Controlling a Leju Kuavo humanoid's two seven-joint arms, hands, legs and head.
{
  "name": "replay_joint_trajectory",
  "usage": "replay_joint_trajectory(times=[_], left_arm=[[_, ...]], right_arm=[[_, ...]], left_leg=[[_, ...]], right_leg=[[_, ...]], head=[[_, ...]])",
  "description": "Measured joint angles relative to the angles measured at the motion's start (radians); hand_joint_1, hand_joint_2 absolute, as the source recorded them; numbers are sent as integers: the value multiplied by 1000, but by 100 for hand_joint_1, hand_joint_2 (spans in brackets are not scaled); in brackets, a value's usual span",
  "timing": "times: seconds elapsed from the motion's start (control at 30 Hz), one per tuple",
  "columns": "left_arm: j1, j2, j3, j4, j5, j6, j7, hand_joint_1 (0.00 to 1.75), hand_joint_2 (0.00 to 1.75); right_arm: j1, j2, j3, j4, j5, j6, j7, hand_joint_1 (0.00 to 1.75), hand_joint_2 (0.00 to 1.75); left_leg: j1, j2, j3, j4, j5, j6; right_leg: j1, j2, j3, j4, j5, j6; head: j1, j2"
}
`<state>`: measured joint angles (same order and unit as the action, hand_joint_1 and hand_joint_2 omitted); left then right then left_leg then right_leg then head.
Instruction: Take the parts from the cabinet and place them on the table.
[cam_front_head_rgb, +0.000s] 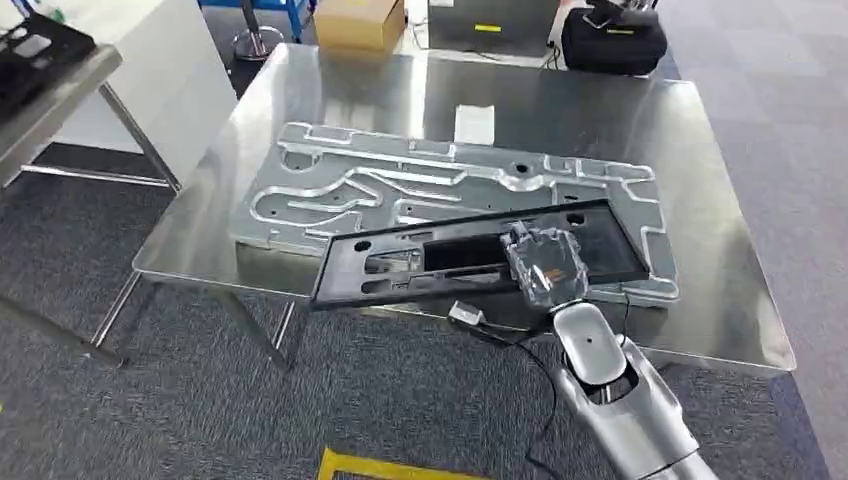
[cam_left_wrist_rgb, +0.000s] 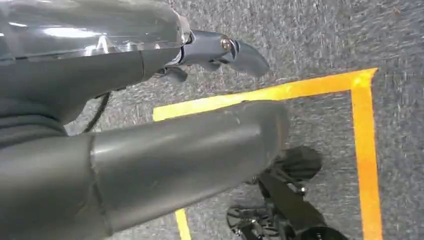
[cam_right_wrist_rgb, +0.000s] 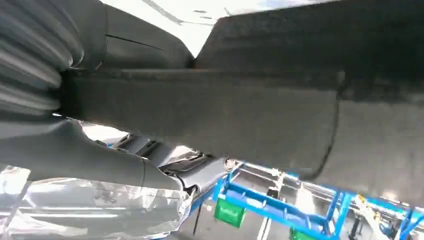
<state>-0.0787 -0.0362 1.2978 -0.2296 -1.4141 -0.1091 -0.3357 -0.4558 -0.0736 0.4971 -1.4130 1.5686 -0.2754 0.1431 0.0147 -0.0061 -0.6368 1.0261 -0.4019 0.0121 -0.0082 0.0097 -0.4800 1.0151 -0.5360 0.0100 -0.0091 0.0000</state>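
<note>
A long black frame part (cam_front_head_rgb: 470, 256) lies slanted across the near side of a silver machined plate (cam_front_head_rgb: 400, 185) on the steel table (cam_front_head_rgb: 700, 200). My right hand (cam_front_head_rgb: 545, 262), wrapped in clear film, grips the part near its middle. The part's left end juts past the table's front edge. Whether the part rests on the plate I cannot tell. In the right wrist view the black part (cam_right_wrist_rgb: 250, 115) sits close across the picture, against the thumb (cam_right_wrist_rgb: 75, 155). My left hand (cam_left_wrist_rgb: 215, 55) hangs over the carpet, holding nothing, fingers apart.
A second table (cam_front_head_rgb: 50, 95) with a black part (cam_front_head_rgb: 35, 45) stands at the far left beside a white cabinet (cam_front_head_rgb: 160, 70). Beyond the steel table sit a cardboard box (cam_front_head_rgb: 358, 20) and a black bag (cam_front_head_rgb: 612, 40). Yellow tape (cam_left_wrist_rgb: 362, 150) marks the carpet.
</note>
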Motion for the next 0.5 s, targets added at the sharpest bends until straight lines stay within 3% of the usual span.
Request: replay_joint_trajectory(times=[0.03, 0.07, 0.13, 0.17, 0.2, 0.23, 0.27, 0.3, 0.33, 0.37, 0.4, 0.43, 0.5], left_arm=[[0, 0, 0, 0, 0, 0, 0, 0, 0], [-1, 0, 0, 0, 0, 0, 0, 0, 0], [-2, 0, 0, 0, 0, 0, 0, 0, 0], [-2, 0, 0, 0, 0, 0, 0, 0, 0], [-2, 0, 0, 0, 0, 0, 0, 0, 0], [-1, 0, 0, 0, 0, 0, 0, 0, 0], [-1, 0, 0, 0, 0, 0, 0, 0, 0], [-1, 0, 0, 0, 0, 0, 0, 0, 0], [-1, 0, 0, 0, 0, -1, 0, 0, 0], [-1, -3, 0, 2, 0, -1, 0, 0, 0], [-1, -2, 0, 2, 0, -1, 0, 0, 0], [-1, -2, 0, 2, 1, -1, 0, 0, 0], [-3, -2, 0, 2, 1, -1, 0, 0, 0]], right_arm=[[0, 0, -1, 0, 0, 0, 0, 175, 175], [-3, 0, -1, -1, 0, -1, 0, 175, 175], [-1, 0, -2, 0, 0, -1, 1, 175, 175], [2, 0, -2, 2, 0, -1, 0, 175, 175], [5, 0, -2, 5, 0, -1, 0, 175, 175], [6, 0, -2, 7, 0, -1, 0, 175, 175], [6, 0, -2, 8, -1, -2, 0, 175, 175], [6, 0, -2, 8, -1, -2, 0, 175, 175], [5, 0, -3, 8, -1, -2, 0, 175, 175], [5, -1, -4, 11, -1, -2, 0, 175, 175], [4, -1, -4, 15, -2, -2, 0, 175, 175], [5, -1, -4, 16, -2, -3, -1, 175, 175], [5, 0, -4, 15, -2, -3, -3, 175, 175]], left_leg=[[1, 0, 14, -7, -4, 7], [1, 0, 23, -10, -11, 14], [0, 0, 36, -11, -26, 19], [-1, 0, 45, -10, -36, 20], [-1, -2, 56, -10, -45, 20], [-2, -5, 71, -10, -56, 19], [-3, -6, 87, -11, -68, 19], [-5, -7, 104, -11, -79, 17], [-6, -7, 116, -14, -91, 14], [-7, -7, 126, -11, -100, 9], [-9, -10, 128, -14, -106, 0], [-8, -10, 128, -17, -110, -6], [-12, -9, 138, -4, -101, -16]], right_leg=[[-4, -3, -16, 41, 5, 4], [-4, -4, -54, 104, 1, 7], [-5, -4, -153, 237, -53, 12], [-5, -4, -198, 283, -89, 15], [-5, -4, -226, 294, -103, 17], [-5, -4, -236, 270, -91, 15], [-4, -4, -229, 217, -50, 10], [-2, -4, -215, 146, 12, 3], [5, -5, -198, 64, 98, -10], [10, -6, -200, 9, 169, -20], [15, -6, -196, 8, 141, -21], [15, -6, -194, 9, 150, -26], [12, -3, -181, -1, 143, -38]], head=[[2, 0], [2, 0], [2, 0], [2, 0], [2, 0], [2, 0], [2, 0], [2, 0], [3, 0], [5, 0], [3, 0], [7, 0], [6, 0]])
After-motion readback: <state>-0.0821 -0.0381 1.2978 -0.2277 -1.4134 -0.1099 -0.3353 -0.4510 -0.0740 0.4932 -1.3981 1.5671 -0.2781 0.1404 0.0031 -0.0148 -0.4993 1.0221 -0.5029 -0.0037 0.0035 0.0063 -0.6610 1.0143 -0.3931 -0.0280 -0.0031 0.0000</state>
